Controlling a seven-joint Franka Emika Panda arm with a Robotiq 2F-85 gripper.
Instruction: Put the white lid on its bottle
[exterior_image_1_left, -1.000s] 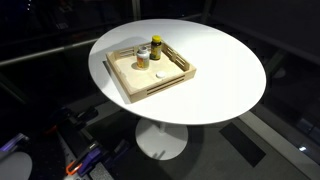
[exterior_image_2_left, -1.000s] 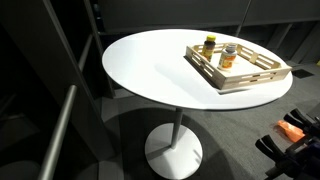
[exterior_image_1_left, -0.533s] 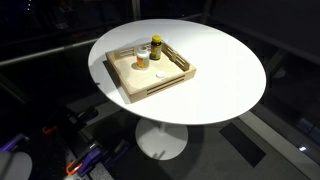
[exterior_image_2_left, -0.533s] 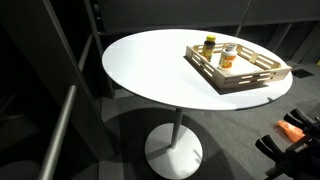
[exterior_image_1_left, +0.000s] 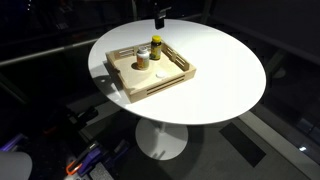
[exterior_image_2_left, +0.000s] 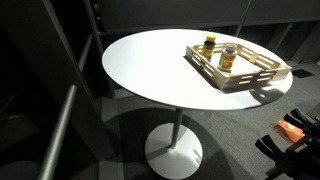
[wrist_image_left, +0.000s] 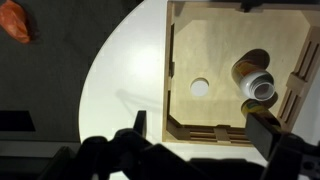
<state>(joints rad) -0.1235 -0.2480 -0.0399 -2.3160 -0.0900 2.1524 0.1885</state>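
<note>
Gripper (wrist_image_left: 200, 125): jaws spread wide, nothing between them; high over the tray, dark fingers (wrist_image_left: 138, 125) at the near edge of the wrist view.
White lid (exterior_image_1_left: 160, 79): flat on the tray floor, apart from both bottles; nearer and to the right of them in an exterior view, and to their left in the wrist view.
Bottle (exterior_image_1_left: 143, 60): upright in the tray, just beside the yellow-capped bottle (exterior_image_1_left: 156, 48), which stands farther back.
Tray (exterior_image_1_left: 165, 86): wooden, slatted walls, on the left part of the table.
Table (exterior_image_1_left: 220, 70): round, white.
</note>
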